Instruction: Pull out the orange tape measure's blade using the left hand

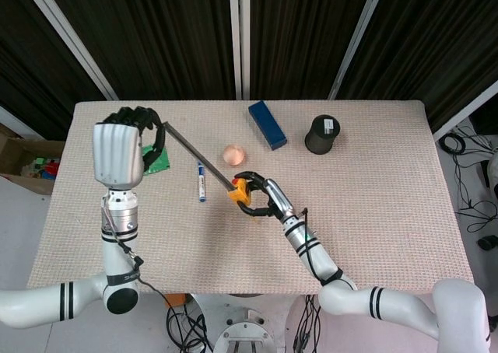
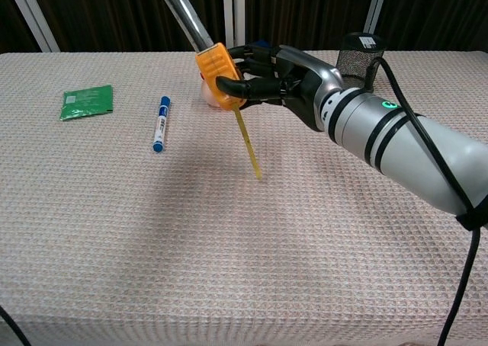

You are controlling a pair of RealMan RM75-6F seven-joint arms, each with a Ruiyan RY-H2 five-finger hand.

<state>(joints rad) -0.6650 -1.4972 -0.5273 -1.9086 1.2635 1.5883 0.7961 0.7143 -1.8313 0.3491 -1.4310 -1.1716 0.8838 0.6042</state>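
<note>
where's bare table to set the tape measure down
Bare cloth lies along the table's near edge and right half, past the right hand. Crowded: the far middle, with marker, pink ball, blue box, black cup.
</note>
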